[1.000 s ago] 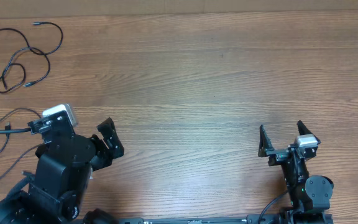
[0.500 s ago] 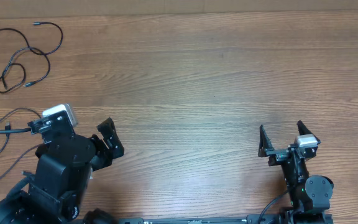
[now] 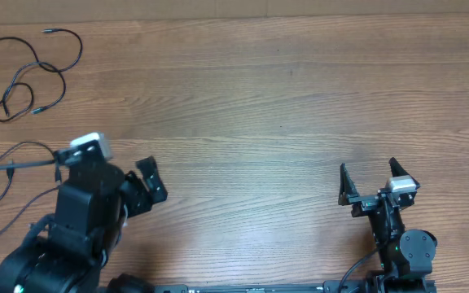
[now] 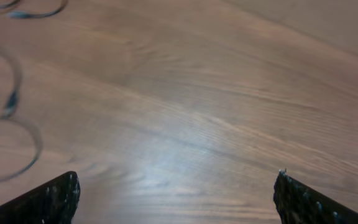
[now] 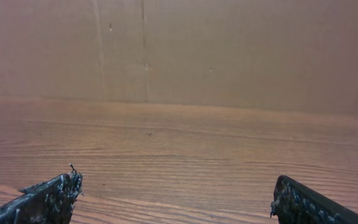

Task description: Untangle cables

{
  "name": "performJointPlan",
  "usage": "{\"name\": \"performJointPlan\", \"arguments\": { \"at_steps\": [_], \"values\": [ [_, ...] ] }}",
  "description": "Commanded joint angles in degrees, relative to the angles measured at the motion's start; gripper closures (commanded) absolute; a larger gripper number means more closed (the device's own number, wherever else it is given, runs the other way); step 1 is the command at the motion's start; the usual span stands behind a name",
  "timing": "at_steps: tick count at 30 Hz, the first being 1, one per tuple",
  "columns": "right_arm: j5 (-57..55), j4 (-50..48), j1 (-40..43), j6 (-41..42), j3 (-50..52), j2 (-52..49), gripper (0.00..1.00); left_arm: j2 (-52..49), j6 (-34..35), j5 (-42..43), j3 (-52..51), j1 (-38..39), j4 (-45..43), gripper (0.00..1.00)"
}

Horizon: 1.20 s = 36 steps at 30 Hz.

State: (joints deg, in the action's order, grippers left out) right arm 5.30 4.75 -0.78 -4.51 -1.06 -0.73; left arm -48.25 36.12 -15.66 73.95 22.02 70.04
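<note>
Wide wooden surface (image 3: 283, 98) fills the overhead view, grain running side to side, most of it bare planks. At its far edge a plain brown back wall (image 5: 229, 50) rises, seen best from the right wrist. Down at the near edge, the left arm (image 3: 76, 232) bulks large at the near-left corner with a white camera block on top, and the slimmer right arm (image 3: 401, 244) sits at the near right. The left tool (image 4: 178, 179) has its fingers spread wide apart, nothing between them, just wood grain under the gap in the wrist view. The right tool (image 3: 368, 169) is the same story: fingers well apart, empty, pointing toward the far wall over open planks. Now the cables (image 3: 37, 63): thin black cords in loose, overlapping loops up at the far-left corner of the surface, running off the left edge. They lie beyond and to the left of the left tool, some reaching right up to its edge in the overhead view. From the left wrist they show as blurred dark loops at the left margin. They are well apart from the right tool, the full width of the surface away. One small plug end (image 3: 47, 31) lies at the top of the loops.
</note>
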Motion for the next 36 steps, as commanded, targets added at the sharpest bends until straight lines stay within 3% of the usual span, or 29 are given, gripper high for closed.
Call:
{"name": "performJointPlan", "arguments": {
  "at_steps": [1, 6, 16, 18, 22, 29, 36],
  "values": [
    [-0.5, -0.2, 0.1, 0.0, 0.6, 0.6, 0.00, 1.9, -14.7, 9.7, -4.9, -2.5, -7.5, 0.00],
    [-0.5, -0.2, 0.1, 0.0, 0.6, 0.6, 0.00, 5.1, -23.8, 15.3, -12.3, -3.3, -18.5, 0.01],
    [-0.5, -0.2, 0.1, 0.0, 0.6, 0.6, 0.00, 13.9, -24.8, 16.1, -29.0, -8.5, -31.0, 0.00],
    [-0.5, -0.2, 0.1, 0.0, 0.6, 0.6, 0.00, 16.8, -32.5, 20.4, -33.3, -9.2, -35.7, 0.00],
    [-0.5, -0.2, 0.1, 0.0, 0.6, 0.6, 0.00, 20.2, -38.5, 23.2, -38.6, -10.4, -43.2, 0.00],
    [-0.5, -0.2, 0.1, 0.0, 0.6, 0.6, 0.00, 24.7, -37.7, 24.0, -47.3, -13.7, -54.0, 0.00],
    [-0.5, -0.2, 0.1, 0.0, 0.6, 0.6, 0.00, 28.4, -37.2, 31.0, -55.1, -19.1, -63.8, 0.00]
  ]
}}
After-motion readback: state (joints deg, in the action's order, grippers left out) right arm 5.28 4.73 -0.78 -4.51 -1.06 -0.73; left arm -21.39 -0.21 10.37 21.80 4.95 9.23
